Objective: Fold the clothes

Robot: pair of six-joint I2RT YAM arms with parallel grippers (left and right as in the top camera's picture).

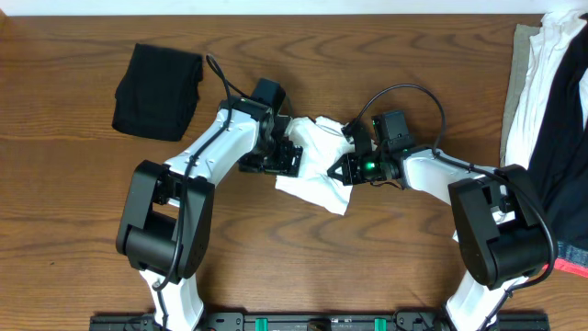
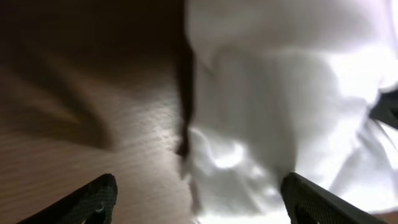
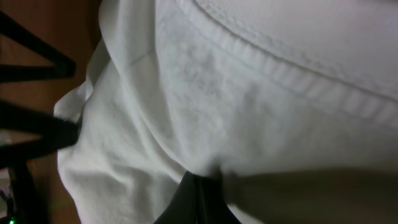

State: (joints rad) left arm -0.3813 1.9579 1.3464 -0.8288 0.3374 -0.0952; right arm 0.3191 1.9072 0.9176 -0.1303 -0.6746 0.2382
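A crumpled white garment [image 1: 317, 165] lies in the middle of the wooden table, between both arms. My left gripper [image 1: 280, 158] is at its left edge; in the left wrist view its fingers [image 2: 199, 198] are spread wide, with the white cloth [image 2: 280, 106] between and ahead of them. My right gripper [image 1: 344, 167] is at the garment's right side; in the right wrist view its jaws [image 3: 198, 194] are closed on a fold of the white cloth [image 3: 205, 106], whose hemmed edge runs across the top. No chest print shows.
A folded black garment [image 1: 158, 90] lies at the back left. A heap of white and dark clothes [image 1: 551, 119] sits at the right edge. The table [image 1: 73, 202] is dark wood.
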